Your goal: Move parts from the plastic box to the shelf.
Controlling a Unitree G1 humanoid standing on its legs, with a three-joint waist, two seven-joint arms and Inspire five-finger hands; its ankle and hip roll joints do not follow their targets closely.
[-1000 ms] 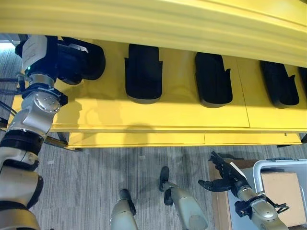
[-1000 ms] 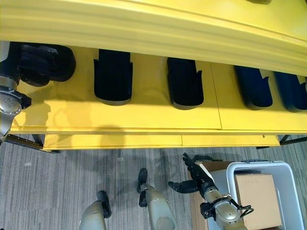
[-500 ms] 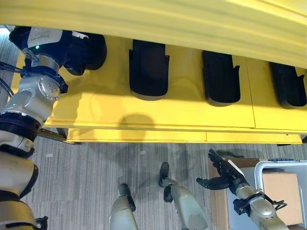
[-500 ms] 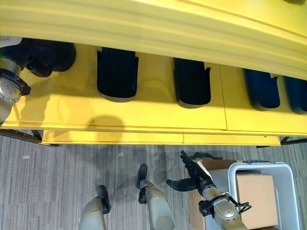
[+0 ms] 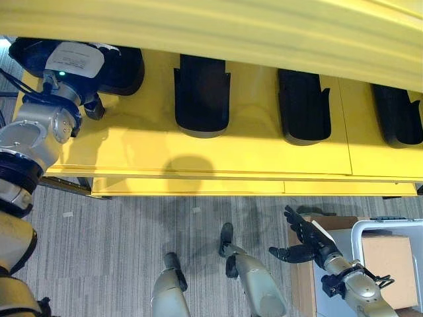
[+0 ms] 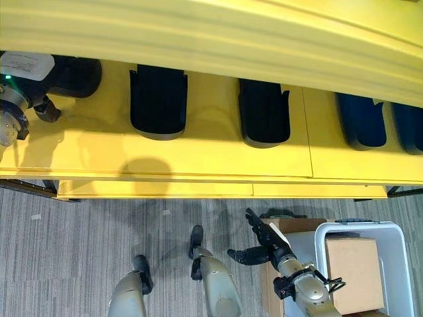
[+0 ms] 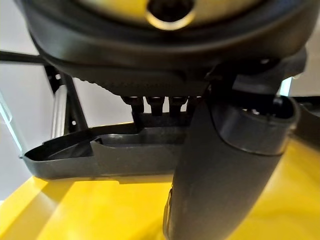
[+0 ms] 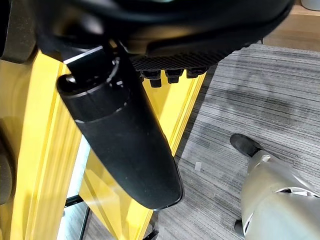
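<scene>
- Yellow shelf (image 5: 198, 148) over grey striped carpet (image 5: 112, 251); black parts (image 5: 201, 92) lie in a row on it.
- Left hand (image 5: 89, 99) at far-left part (image 5: 122, 66); grip unclear.
- Right hand (image 5: 307, 244) fingers spread, empty, beside plastic box (image 5: 360, 231) holding cardboard box (image 5: 386, 261).

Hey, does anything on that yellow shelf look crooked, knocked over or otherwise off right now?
The leftmost part lies crosswise. The black parts lie side by side along the yellow shelf, all but that one lined up the same way. The left hand is at the leftmost part; the right hand hangs open by the plastic box.
</scene>
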